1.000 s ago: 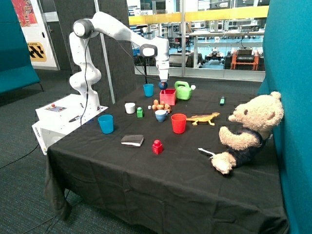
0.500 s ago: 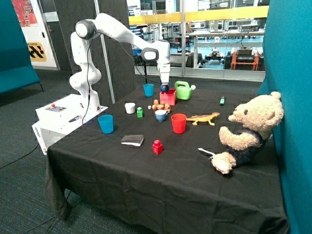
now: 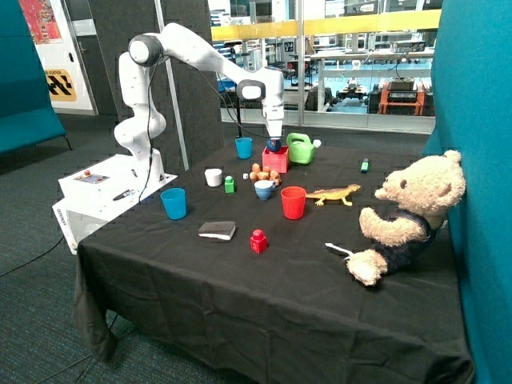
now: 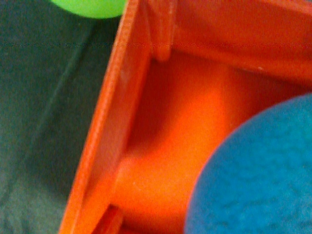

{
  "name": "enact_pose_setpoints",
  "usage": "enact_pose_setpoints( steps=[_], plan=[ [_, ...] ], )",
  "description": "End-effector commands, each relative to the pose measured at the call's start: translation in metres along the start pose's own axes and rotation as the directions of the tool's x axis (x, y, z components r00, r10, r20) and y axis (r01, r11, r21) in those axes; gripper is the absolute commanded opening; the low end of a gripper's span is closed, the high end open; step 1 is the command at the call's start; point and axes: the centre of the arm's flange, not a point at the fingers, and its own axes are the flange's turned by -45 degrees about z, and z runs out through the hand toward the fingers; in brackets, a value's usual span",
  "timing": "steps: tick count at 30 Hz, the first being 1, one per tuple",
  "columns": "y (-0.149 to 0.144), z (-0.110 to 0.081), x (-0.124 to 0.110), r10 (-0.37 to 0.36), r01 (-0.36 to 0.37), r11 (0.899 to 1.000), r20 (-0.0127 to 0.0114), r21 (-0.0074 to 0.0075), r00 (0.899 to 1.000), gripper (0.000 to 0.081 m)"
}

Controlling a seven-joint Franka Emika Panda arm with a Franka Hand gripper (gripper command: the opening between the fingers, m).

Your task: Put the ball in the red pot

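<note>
Gripper (image 3: pixel 274 144) has moved across, now above the red pot (image 3: pixel 276 159), clamped on ball (image 3: pixel 274 146); release next.

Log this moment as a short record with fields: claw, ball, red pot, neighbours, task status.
claw: claw right above the red pot's opening, shut on the ball
ball: ball blue, at the pot's rim, hanging over the pot's floor
red pot: red pot upright on the black table, nothing else seen inside
neighbours: green watering can beside the pot; blue cup on its other side
task status: ball over the pot, not yet released
</note>
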Motion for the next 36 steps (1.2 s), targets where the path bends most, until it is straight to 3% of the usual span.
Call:
enact_pose_setpoints(
  steps=[1, 11, 20, 25, 36],
  plan=[
    [0.0, 0.02, 0.007, 0.022, -0.022, 1.0, 0.001, -0.0008, 1.0, 0.0],
    [0.0, 0.039, 0.003, 0.025, -0.025, 1.0, 0.001, -0.0009, 1.0, 0.0],
    [-0.006, 0.039, 0.007, 0.012, -0.012, 1.0, 0.001, -0.0008, 1.0, 0.0015],
    [-0.007, 0.034, 0.006, 0.004, -0.004, 1.0, 0.001, -0.0008, 1.0, 0.0275],
    [0.0, 0.023, -0.001, -0.007, 0.007, 1.0, 0.001, -0.0008, 1.0, 0.0531]
  ],
)
